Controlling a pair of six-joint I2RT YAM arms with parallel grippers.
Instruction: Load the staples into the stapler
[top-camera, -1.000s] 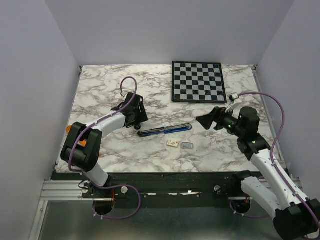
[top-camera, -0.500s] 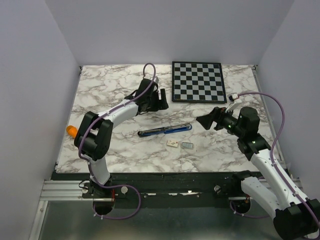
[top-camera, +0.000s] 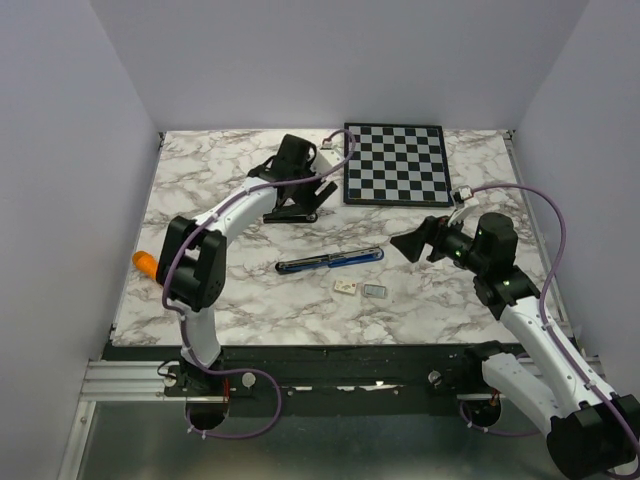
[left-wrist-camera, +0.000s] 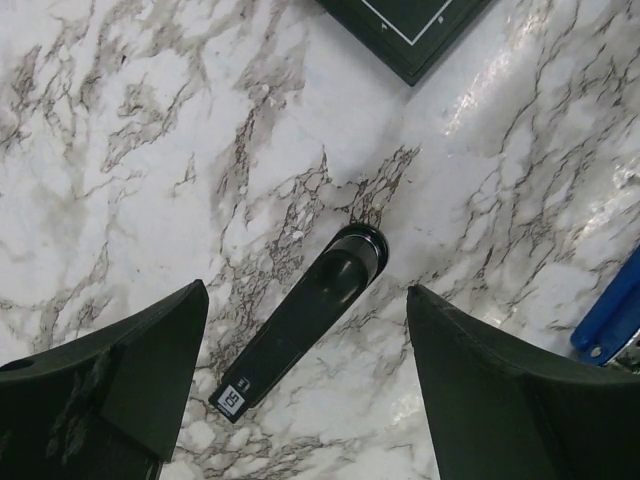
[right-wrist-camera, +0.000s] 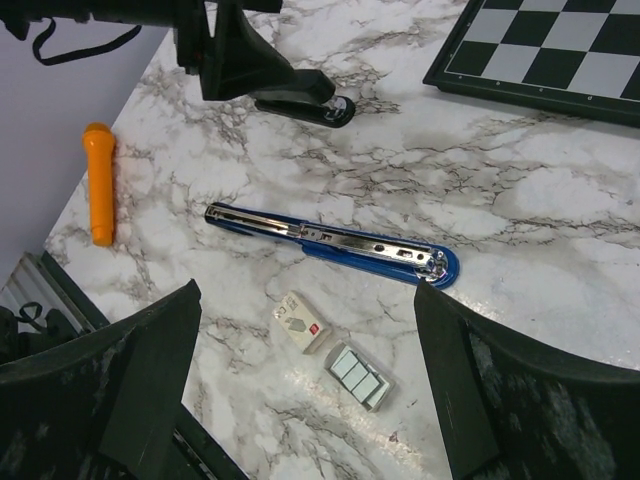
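The marble table (top-camera: 200, 190) carries a chessboard (top-camera: 394, 163) at its far edge. A blue stapler (right-wrist-camera: 330, 240) lies opened flat mid-table. The left gripper (left-wrist-camera: 305, 292) hangs spread wide over a black stapler (left-wrist-camera: 288, 348) labelled "50". The right gripper (top-camera: 405, 243) is also spread, empty. The staples (right-wrist-camera: 360, 376) lie just beside a white box (right-wrist-camera: 302, 322), near the blue stapler.
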